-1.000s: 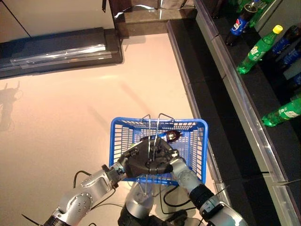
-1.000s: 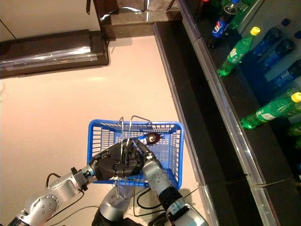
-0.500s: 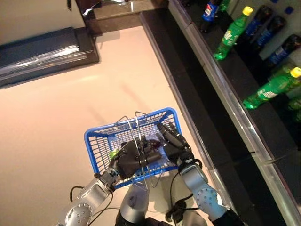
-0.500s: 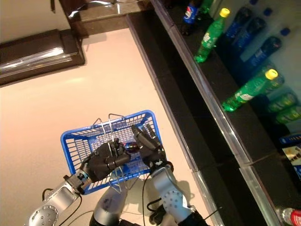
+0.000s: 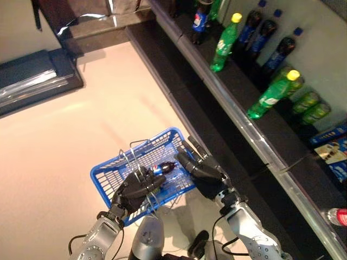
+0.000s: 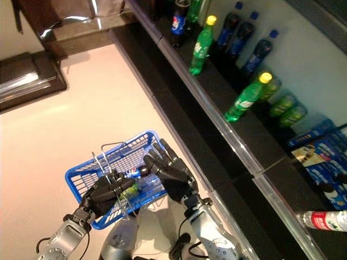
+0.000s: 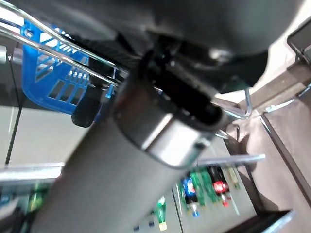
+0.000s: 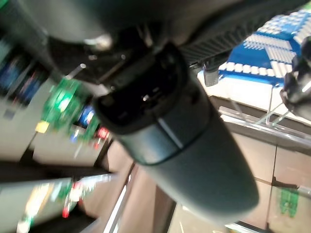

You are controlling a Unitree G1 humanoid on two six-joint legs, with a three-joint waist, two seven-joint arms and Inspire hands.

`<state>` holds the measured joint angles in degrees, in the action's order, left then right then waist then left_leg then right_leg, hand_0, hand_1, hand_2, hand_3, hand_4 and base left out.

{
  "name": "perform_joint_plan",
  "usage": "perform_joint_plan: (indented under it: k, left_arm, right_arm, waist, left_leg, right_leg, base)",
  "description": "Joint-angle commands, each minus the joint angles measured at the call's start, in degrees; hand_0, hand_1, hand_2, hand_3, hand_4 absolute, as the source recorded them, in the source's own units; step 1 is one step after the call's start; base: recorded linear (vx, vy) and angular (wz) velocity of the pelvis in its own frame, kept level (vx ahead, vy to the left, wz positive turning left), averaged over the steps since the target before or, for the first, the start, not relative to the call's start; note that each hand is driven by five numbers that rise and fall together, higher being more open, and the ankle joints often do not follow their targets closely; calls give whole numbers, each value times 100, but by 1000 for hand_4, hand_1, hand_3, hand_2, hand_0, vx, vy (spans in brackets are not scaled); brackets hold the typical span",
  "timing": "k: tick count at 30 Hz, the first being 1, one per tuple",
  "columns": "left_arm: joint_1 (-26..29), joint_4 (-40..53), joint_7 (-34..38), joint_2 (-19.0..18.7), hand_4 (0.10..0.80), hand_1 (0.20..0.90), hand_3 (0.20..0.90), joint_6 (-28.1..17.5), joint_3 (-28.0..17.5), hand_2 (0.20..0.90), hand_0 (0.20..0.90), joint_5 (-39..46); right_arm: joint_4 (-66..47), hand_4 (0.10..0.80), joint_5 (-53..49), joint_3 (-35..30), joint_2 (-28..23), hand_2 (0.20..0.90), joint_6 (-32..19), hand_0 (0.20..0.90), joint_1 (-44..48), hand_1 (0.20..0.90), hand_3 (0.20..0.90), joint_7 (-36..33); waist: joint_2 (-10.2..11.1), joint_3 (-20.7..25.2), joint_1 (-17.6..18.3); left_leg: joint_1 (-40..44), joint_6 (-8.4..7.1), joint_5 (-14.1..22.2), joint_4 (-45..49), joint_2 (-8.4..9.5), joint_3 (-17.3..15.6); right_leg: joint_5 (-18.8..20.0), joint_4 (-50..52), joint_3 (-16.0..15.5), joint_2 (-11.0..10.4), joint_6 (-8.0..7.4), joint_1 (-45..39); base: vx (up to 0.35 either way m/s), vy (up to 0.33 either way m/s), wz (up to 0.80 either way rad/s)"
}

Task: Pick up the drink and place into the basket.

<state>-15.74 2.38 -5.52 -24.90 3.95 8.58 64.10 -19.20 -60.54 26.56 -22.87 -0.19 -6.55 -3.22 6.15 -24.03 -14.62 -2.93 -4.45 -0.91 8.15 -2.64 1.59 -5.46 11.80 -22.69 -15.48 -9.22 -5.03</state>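
The blue basket [image 5: 104, 168] hangs in front of me, off the floor. My left hand [image 5: 139, 187] is shut on its thin wire handles [image 5: 130, 161]. A dark drink with a blue and red label [image 5: 161, 168] lies inside the basket; it also shows in the right eye view [image 6: 130, 173] next to something green [image 6: 130, 191]. My right hand [image 5: 203, 173] is open and empty, fingers straight, at the basket's right rim, beside the drink and apart from it. It also shows in the right eye view [image 6: 171, 176].
A long dark shelf [image 5: 238, 116] runs along my right. On it stand green bottles with yellow caps [image 5: 224, 42] [image 5: 272, 94] and dark cola bottles [image 5: 200, 17]. A red-labelled bottle [image 5: 336, 216] lies lower right. A dark low counter [image 5: 32, 81] stands far left across the pale floor.
The view has swung towards the shelf. My right hand has drawn out of the basket with its fingers still open; the dark drink now lies loose inside. My left hand still holds the handles.
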Motion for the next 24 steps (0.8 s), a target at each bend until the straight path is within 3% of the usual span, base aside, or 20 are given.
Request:
perform_joint_plan:
  k: [1, 5, 9, 15, 20, 24]
  left_arm:
    - [115, 1050, 181, 483, 100, 300, 200, -1231, 121, 300, 300, -221]
    - [-133, 399, 709, 604, 100, 300, 200, -1438, -85, 300, 300, -587]
    - [-245, -470, 961, 763, 100, 300, 200, -1557, -348, 300, 300, -417]
    - [-111, -1722, 1008, 1149, 100, 300, 200, -1650, -600, 300, 300, -180]
    - [244, -2412, 1010, 1305, 100, 300, 200, -1586, -534, 300, 300, -196]
    - [333, -2797, 922, 1355, 100, 300, 200, -1455, -630, 300, 300, -381]
  right_arm:
    - [-325, 800, 466, -277, -162, 900, -460, 900, -112, 900, 900, 380]
    - [109, 800, 571, -732, -112, 900, -521, 900, -686, 900, 900, 518]
    - [777, 800, 1184, -1157, -89, 900, -734, 900, -1116, 900, 900, 443]
    - [2397, 800, 2881, -1262, -131, 900, -525, 900, -1167, 900, 900, -394]
    - [3392, 800, 2881, -1250, -47, 900, -136, 900, -1038, 900, 900, -1095]
    - [4109, 800, 3040, -1241, 204, 900, -25, 900, -929, 900, 900, -1408]
  waist:
    - [-216, 977, 259]
    - [-209, 1179, 531]
    - [-249, 1357, 798]
    - [-375, 1429, 930]
    - [-360, 1285, 994]
    - [-342, 1240, 956]
  left_leg:
    - [201, 100, 47, 70, -117, -575]
    - [418, 47, -70, -299, -271, -803]
    - [569, -41, -206, -602, -436, -1032]
    - [571, -190, -393, -804, -578, -1242]
    - [421, -195, -182, -216, -495, -1662]
    - [472, 85, 180, 0, -130, -1487]
  right_leg:
    - [453, -551, 178, 407, 177, -177]
    - [513, -749, 363, 457, 159, -185]
    - [576, -922, 525, 531, 176, -162]
    - [597, -1064, 489, 607, 266, -162]
    - [636, -947, 143, 383, 255, -219]
    - [740, -770, 250, 2, 7, -247]
  base:
    - [-46, -14, -18]
    - [-85, -22, -17]
    - [-64, -15, -23]
    - [-22, 38, -3]
    - [13, 184, 34]
    - [136, 316, 41]
